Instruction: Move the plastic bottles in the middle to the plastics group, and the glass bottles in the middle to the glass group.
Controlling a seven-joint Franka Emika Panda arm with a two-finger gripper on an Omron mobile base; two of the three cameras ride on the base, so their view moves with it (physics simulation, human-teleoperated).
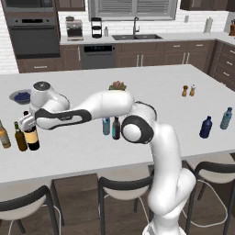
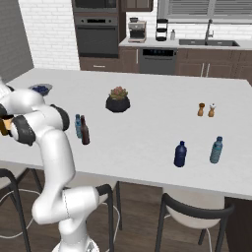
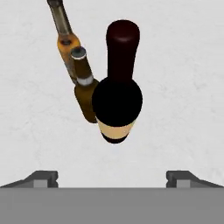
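In the left base view the arm's white wrist is covering the neck of the wine bottle [image 1: 31,137], leaving only the tip of its cap, its dark shoulder and cream-yellow label showing. The amber bottle [image 1: 4,137] is standing at the frame's left edge, partly cut off. In the right base view the arm's forearm is blocking the whole glass group, with only an orange sliver showing at the left edge, too small to identify.

Taking the wine bottle as the landmark on the white island counter [image 1: 151,96]: the slim brown bottle [image 1: 20,137] is standing just beside it on its left, and the amber bottle is standing just beyond that. Behind it, a bowl of blueberries [image 1: 20,96] is sitting near the counter's far-left part. Well to its right, in the middle, the light-blue plastic bottle [image 1: 106,126] and the maroon-brown bottle [image 1: 116,128] are standing side by side, upright. Farther right still, the squat dark-blue bottle [image 1: 206,127] and the slimmer light-blue bottle [image 1: 226,118] are forming the plastics group. A potted succulent [image 1: 118,86] and two shakers [image 1: 188,90] are sitting behind, toward the counter's far side.

The gripper [image 3: 117,178] is hanging next to the wine bottle, its fingertips [image 3: 43,178] spread wide, touching nothing and gripping nothing.
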